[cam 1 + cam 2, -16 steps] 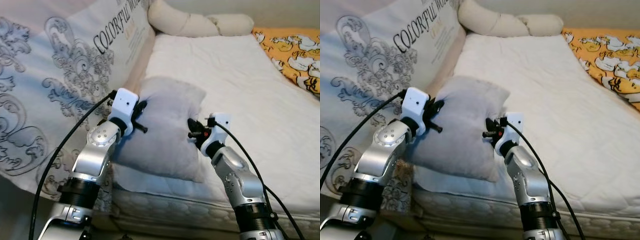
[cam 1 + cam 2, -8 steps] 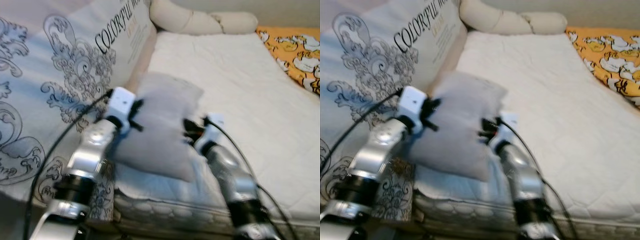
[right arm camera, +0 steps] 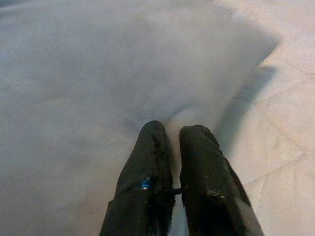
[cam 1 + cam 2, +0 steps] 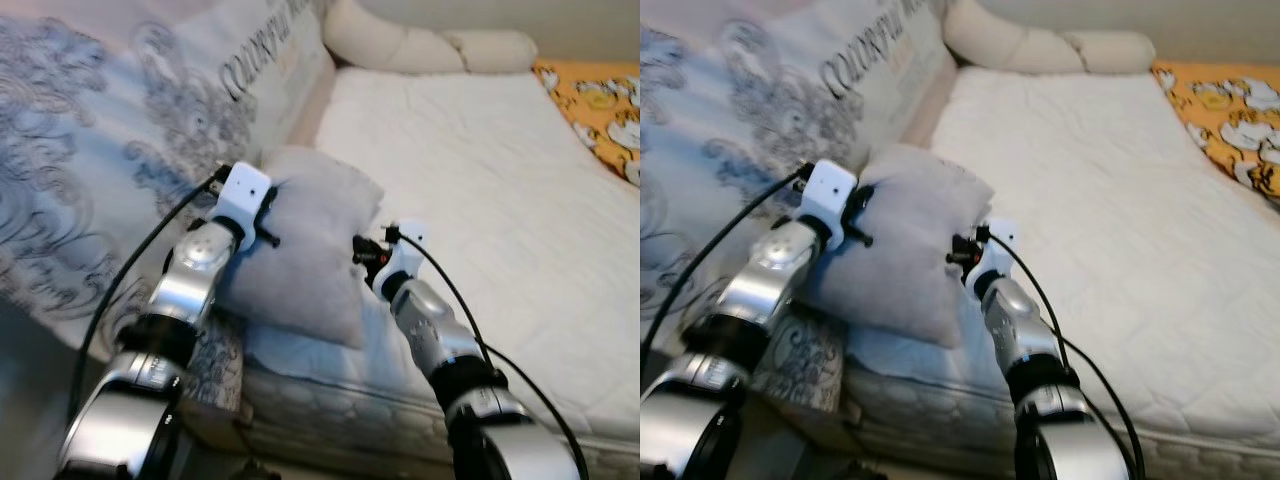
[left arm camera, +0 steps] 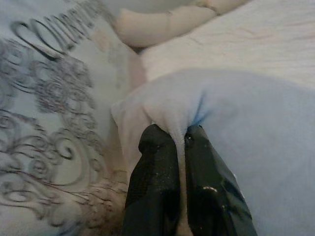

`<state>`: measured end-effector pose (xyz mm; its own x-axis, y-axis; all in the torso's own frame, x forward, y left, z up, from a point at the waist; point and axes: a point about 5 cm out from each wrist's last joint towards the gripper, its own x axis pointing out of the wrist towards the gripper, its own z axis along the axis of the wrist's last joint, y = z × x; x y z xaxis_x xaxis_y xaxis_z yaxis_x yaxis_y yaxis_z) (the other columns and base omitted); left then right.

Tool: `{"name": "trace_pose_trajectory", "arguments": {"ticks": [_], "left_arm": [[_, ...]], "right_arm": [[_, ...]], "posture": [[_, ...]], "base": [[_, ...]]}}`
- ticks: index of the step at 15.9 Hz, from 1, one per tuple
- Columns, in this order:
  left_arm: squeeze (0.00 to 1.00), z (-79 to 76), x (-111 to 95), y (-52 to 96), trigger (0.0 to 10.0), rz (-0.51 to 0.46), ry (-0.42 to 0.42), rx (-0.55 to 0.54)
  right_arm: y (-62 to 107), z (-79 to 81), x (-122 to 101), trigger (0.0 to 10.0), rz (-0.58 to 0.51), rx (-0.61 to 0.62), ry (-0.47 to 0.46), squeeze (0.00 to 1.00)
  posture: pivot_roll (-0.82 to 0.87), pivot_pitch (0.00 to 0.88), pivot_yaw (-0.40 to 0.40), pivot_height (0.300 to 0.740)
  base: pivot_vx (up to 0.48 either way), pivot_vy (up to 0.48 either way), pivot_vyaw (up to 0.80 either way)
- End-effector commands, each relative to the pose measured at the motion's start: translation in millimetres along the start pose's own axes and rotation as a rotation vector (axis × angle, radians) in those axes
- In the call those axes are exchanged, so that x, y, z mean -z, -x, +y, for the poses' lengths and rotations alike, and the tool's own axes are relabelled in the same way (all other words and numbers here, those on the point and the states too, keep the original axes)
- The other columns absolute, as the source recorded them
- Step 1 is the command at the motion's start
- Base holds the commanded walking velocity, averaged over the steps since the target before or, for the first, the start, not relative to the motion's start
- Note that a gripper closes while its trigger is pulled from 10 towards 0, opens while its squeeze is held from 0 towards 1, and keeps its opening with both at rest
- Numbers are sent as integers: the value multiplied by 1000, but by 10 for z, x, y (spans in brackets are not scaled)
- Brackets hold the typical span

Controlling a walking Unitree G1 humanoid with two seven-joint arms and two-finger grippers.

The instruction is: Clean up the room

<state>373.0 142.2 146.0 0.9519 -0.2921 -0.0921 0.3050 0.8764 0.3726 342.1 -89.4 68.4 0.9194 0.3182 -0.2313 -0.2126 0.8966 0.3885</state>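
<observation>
A grey pillow (image 4: pixel 305 240) hangs over the near left edge of the white mattress (image 4: pixel 480 170), held between both arms. My left gripper (image 5: pixel 178 135) is shut on the pillow's left edge, a fold of fabric pinched between its black fingers (image 5: pixel 157 167). On the pillow's right edge my right gripper (image 3: pixel 172 130) is also shut, its fingers (image 3: pixel 199 162) pressed into the cloth. In the left eye view the left gripper (image 4: pixel 272 215) sits at the pillow's upper left and the right gripper (image 4: pixel 362 250) at its right side.
A large patterned cushion with lettering (image 4: pixel 150 130) leans along the left of the bed. A long cream bolster (image 4: pixel 420 45) lies at the head end. An orange printed blanket (image 4: pixel 600 110) covers the far right. The mattress edge (image 4: pixel 330 400) runs below the pillow.
The camera has shifted and tilted, so the whole scene slid. Both grippers keep their hold on the pillow, which now sits slightly lower and nearer the mattress edge.
</observation>
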Motion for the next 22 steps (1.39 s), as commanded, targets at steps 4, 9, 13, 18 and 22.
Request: {"name": "trace_pose_trajectory", "arguments": {"ticks": [4,9,13,18,22], "left_arm": [[0,-48,-120,-122,10000,-69,-67,-94],[0,-298,-70,-162,10000,-104,-155,-143],[0,-398,-334,-193,10000,-282,-294,-107],[0,-327,-525,-273,10000,-333,-469,-185],[0,-233,-231,-260,10000,-148,-466,-241]], "right_arm": [[21,-133,46,10000,-16,50,-1,1000],[242,-303,73,10000,-115,-63,77,1000],[442,-398,-17,10000,-210,-96,118,1000],[500,-292,-7,10000,-224,-151,153,1000],[558,-183,-55,10000,-224,-250,174,1000]], "posture": [[-101,0,42,740],[-138,0,54,740],[-168,3,69,740],[-178,11,76,740],[-192,24,80,740]], "base": [[0,0,0],[0,0,0],[0,0,0],[0,0,0],[0,0,0]]}}
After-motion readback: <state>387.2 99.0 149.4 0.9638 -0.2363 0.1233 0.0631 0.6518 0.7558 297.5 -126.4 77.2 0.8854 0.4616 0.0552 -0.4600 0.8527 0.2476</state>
